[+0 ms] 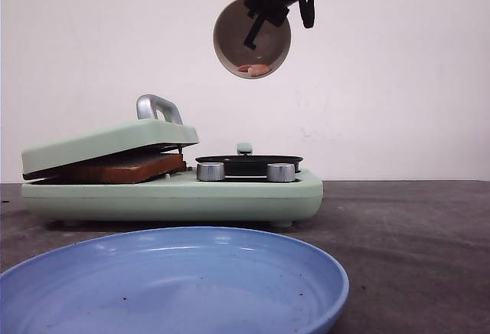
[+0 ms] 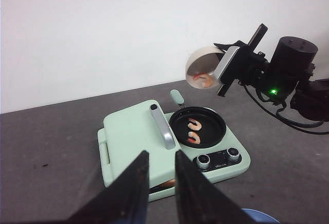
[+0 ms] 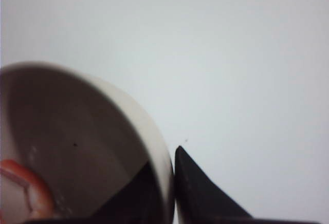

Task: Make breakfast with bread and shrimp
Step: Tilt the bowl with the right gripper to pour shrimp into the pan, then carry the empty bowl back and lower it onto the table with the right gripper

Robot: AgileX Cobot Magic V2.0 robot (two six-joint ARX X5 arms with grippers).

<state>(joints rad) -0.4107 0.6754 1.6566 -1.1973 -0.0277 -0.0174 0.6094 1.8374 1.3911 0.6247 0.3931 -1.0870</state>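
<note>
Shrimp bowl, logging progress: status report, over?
Right gripper shut on bowl, tipped above pan. Two shrimp in pan, one in bowl. Left gripper open, empty.

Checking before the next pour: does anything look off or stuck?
One shrimp clings inside the tipped bowl held by the right gripper, while two lie in the pan. The lid rests propped on the bread.

A dark grey table point(image 1: 413, 234) carries two things: a mint-green breakfast maker point(image 1: 172, 192) standing toward the back left, its hinged lid propped slightly open, and a blue plate point(image 1: 172, 284) lying at the near edge, just in front of it
</note>
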